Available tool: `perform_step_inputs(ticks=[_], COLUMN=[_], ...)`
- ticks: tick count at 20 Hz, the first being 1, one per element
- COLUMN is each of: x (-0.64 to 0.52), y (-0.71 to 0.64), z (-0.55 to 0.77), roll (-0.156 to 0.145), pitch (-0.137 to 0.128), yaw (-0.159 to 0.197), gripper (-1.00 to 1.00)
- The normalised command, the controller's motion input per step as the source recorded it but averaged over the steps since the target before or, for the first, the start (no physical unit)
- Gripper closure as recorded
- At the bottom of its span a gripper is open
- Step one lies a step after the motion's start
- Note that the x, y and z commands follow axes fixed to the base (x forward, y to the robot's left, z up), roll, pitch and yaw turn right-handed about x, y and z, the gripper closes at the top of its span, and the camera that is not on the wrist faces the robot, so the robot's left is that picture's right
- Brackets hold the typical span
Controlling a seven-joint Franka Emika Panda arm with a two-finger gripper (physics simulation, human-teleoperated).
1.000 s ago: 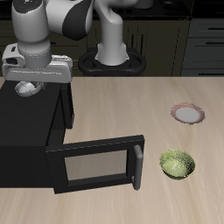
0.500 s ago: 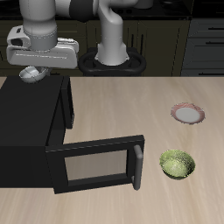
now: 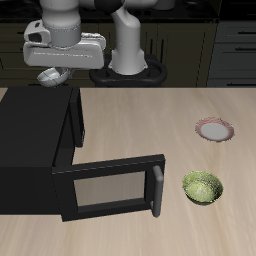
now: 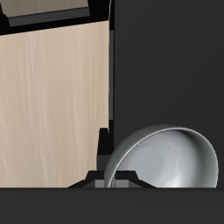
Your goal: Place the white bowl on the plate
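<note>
White bowl (image 3: pixel 50 76) is off the table, hanging under the gripper (image 3: pixel 52 72) above the back edge of the black microwave (image 3: pixel 40 150). It sits tilted, its rim pinched between the fingers. In the wrist view the bowl (image 4: pixel 171 157) shows its pale shiny inside and both dark fingertips are seen, one on each side of the rim. Jaws narrow, closed on the bowl's rim.

Arm (image 3: pixel 65 35) reaches from the base (image 3: pixel 128 60) at the table's back edge out over the microwave's top.

Plate (image 3: pixel 213 130), white centre with reddish-pink scalloped rim, lies flat on the table (image 3: pixel 130 110), well apart from the bowl and across the table from the microwave. Nothing lies on it.

Green bowl (image 3: pixel 202 186), leafy pattern, stands upright on the table nearer the front edge than the plate, near it but not touching.

Microwave door (image 3: pixel 110 188) stands open, swung out toward the table's front edge, its free end near the green bowl, a small gap between them. The wrist view shows the microwave's dark top beneath the bowl and light wood table (image 4: pixel 52 105) beside it.
</note>
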Motion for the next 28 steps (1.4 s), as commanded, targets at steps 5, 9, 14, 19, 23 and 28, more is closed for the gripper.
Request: perform_step_inputs(ticks=[5, 9, 14, 19, 23, 28], x=[-0.09, -0.04, 0.01, 0.13, 0.21, 0.09], y=[0.45, 0.80, 0.44, 0.49, 0.41, 0.40], z=[0.14, 0.13, 0.02, 0.05, -0.01, -0.01], roll=[-0.030, 0.078, 0.049, 0.023, 0.007, -0.003], pitch=[-0.056, -0.008, 0.010, -0.008, 0.012, -0.001], yaw=[0.075, -0.002, -0.013, 0.025, -0.021, -0.013], gripper=[1.00, 1.00, 1.00, 1.00, 1.00, 1.00])
